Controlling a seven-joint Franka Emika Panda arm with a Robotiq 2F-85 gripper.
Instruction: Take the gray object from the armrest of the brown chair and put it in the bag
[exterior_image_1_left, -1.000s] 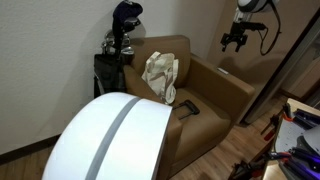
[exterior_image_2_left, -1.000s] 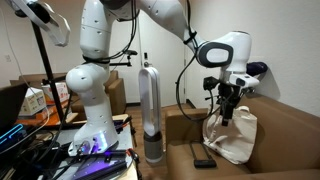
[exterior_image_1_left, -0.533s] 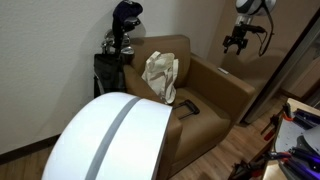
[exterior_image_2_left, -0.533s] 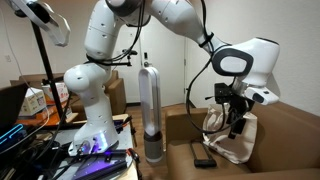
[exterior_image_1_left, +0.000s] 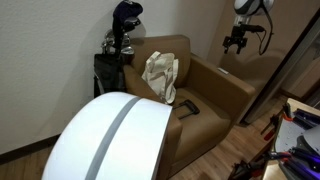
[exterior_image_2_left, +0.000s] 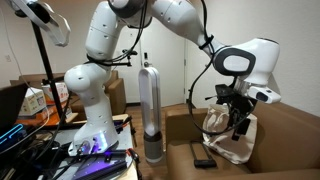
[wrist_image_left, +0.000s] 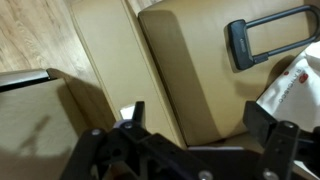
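Gray object (wrist_image_left: 268, 36), a dark loop-handle shape, lies flat on the seat cushion of the brown chair (exterior_image_1_left: 215, 95), near the middle and not on the armrest. Cream bag (exterior_image_1_left: 161, 76) slumps on the chair seat against the backrest, just behind the object. Gripper (exterior_image_2_left: 238, 125) hangs above the chair, jaws spread wide, gripping nothing, apart from the object. 1 silver tower fan (exterior_image_2_left: 148, 110) stands beside the chair.
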